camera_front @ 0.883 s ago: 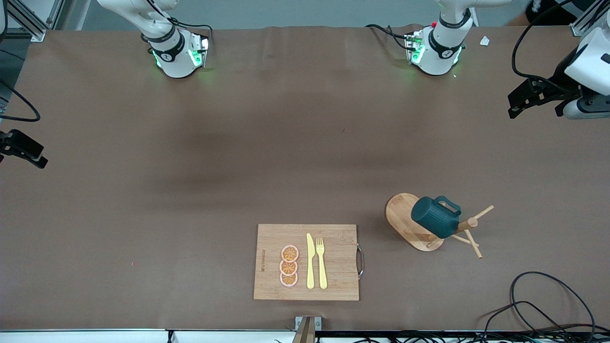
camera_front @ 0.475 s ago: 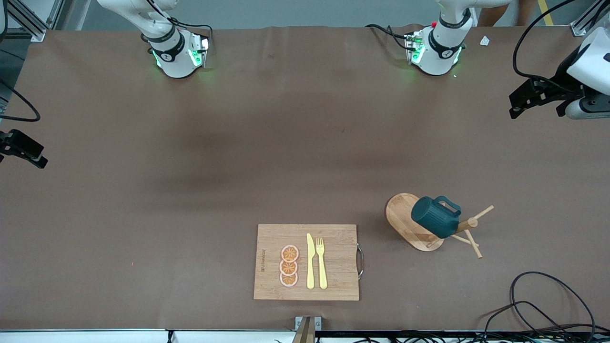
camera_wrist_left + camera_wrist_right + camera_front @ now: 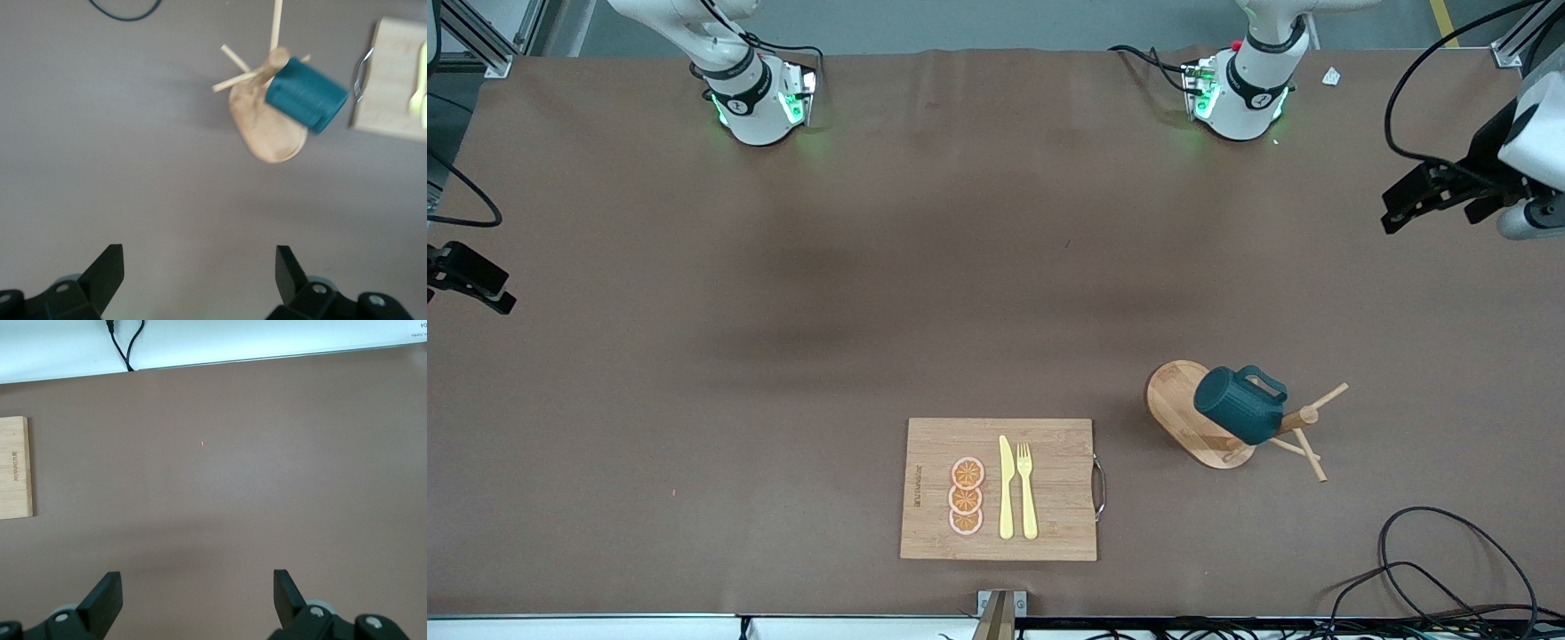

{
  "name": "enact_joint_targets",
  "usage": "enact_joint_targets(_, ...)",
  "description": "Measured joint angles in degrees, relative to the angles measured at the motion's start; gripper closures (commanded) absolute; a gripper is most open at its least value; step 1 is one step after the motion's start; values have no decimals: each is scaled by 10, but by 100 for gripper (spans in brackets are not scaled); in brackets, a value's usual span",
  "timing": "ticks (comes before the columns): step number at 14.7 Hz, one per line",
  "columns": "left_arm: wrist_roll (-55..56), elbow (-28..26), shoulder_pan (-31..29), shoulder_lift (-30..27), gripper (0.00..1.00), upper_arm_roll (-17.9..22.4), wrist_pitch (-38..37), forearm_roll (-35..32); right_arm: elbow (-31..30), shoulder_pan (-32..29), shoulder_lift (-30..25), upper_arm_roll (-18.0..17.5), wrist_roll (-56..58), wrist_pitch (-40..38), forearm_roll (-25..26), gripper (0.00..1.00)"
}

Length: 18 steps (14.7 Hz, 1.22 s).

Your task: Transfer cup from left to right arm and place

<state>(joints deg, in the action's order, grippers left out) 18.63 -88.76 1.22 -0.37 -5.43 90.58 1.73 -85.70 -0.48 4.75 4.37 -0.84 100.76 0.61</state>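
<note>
The right gripper (image 3: 193, 603) waits high over bare bench (image 3: 694, 356) at the right arm's end, its jaws spread wide with nothing between them. In its wrist view only the brown surface, one edge of the cutting board (image 3: 15, 468) and a pale strip with a black cable beyond the bench's edge show; the cup is not in that picture at all.

Moving along the front view, the cutting board (image 3: 1049, 489) lies near the front camera with three orange slices (image 3: 967, 496), a yellow knife (image 3: 1006, 487) and a yellow fork (image 3: 1027, 489) on it. Just beside it, toward the left arm's end, stands a wooden mug rack (image 3: 1183, 409), and the cup (image 3: 1238, 405) hangs tilted on one of its pegs, its handle turned upward; whether the peg runs through the handle or into the mouth cannot be made out here.

The left gripper (image 3: 1423, 191) hangs over the bench's edge at the left arm's end, jaws spread and empty. In the left wrist view the cup (image 3: 305, 93) lies well apart from the open jaws (image 3: 200, 280), ahead of them and off to one side of their centre line.

The step in hand looks like the left arm's approach to the cup. To do it well, the arm should probably centre the jaws on the ribbed wall, clear of the rack's spare pegs, close across the body and not the handle, then draw the cup off along the peg's axis so the rack does not tip.
</note>
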Motion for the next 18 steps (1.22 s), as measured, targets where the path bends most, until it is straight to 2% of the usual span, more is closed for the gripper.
enact_joint_targets(6,170,-119,-16,18,0,0,184,94,0,0,0,0,0,0,0,0)
enact_joint_targets(8,243,-142,-15,27,0,-1,231,109,0,0,0,0,0,0,0,0)
enact_joint_targets(13,338,-149,-8,79,0,-6,312,152,0,0,0,0,0,0,0,0)
enact_joint_targets(18,347,-148,-6,115,0,-10,328,190,0,0,0,0,0,0,0,0)
